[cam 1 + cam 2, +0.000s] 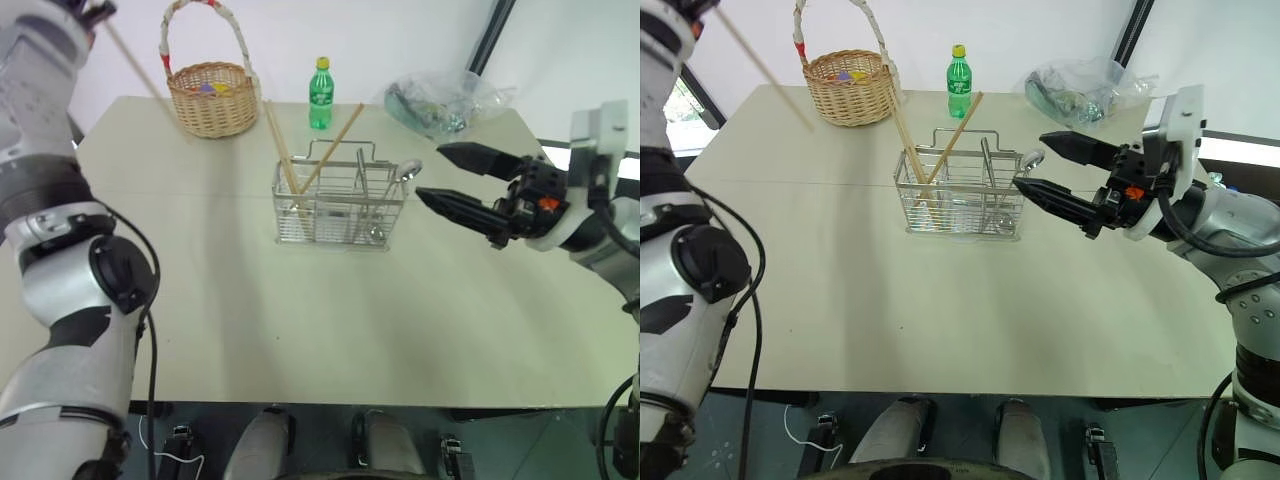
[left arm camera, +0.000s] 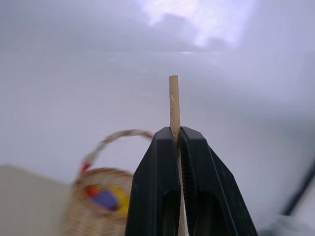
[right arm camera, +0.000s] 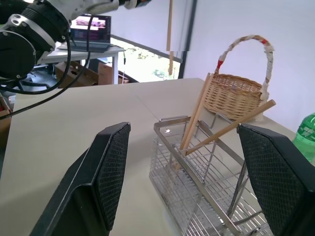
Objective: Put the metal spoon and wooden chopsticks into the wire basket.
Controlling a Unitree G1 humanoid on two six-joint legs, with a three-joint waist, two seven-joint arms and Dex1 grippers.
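I see my left gripper [image 2: 178, 147] pinched tight on one of the wooden chopsticks [image 1: 765, 68], held high up over the far left side of the table [image 1: 330, 320]. Three more chopsticks lean in the left end of the wire basket [image 1: 340, 205], and the metal spoon [image 1: 392, 195] stands in its right end. My right gripper [image 1: 455, 175] is spread wide with nothing in it, just right of the basket
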